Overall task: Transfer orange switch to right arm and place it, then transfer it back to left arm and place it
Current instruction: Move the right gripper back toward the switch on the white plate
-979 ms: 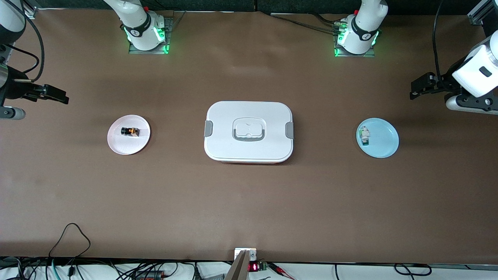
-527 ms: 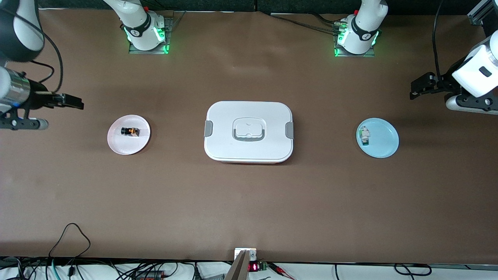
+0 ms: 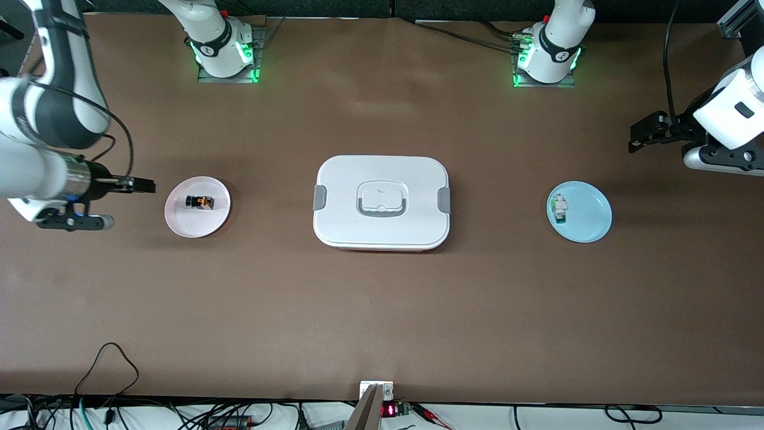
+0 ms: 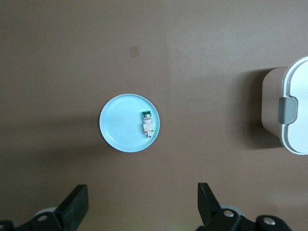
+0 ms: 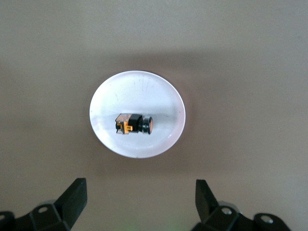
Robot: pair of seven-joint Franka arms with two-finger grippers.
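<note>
Two plates: a white plate (image 3: 197, 206) toward the right arm's end of the table, a pale blue plate (image 3: 579, 211) toward the left arm's end, the box between them.
Orange switch: the orange switch (image 3: 199, 202) lies on its side on the white plate, near the plate's middle; in the right wrist view it (image 5: 133, 124) shows a black body with orange markings and a round black end.
Box: the box (image 3: 381, 202) sits lidded at the middle of the table, grey latches on both short sides, well apart from either plate.
Right gripper: the right gripper (image 3: 142, 186) hangs over bare table just beside the white plate, at the side away from the box; its fingers (image 5: 72, 195) are spread wide with nothing between them.
Left gripper: the left gripper (image 3: 640, 136) waits over the table's end, past the blue plate; its fingers (image 4: 74, 206) are spread wide and hold nothing.
Blue plate's load: a white-and-green component (image 3: 560, 208) rests near the plate's rim on the box side.
</note>
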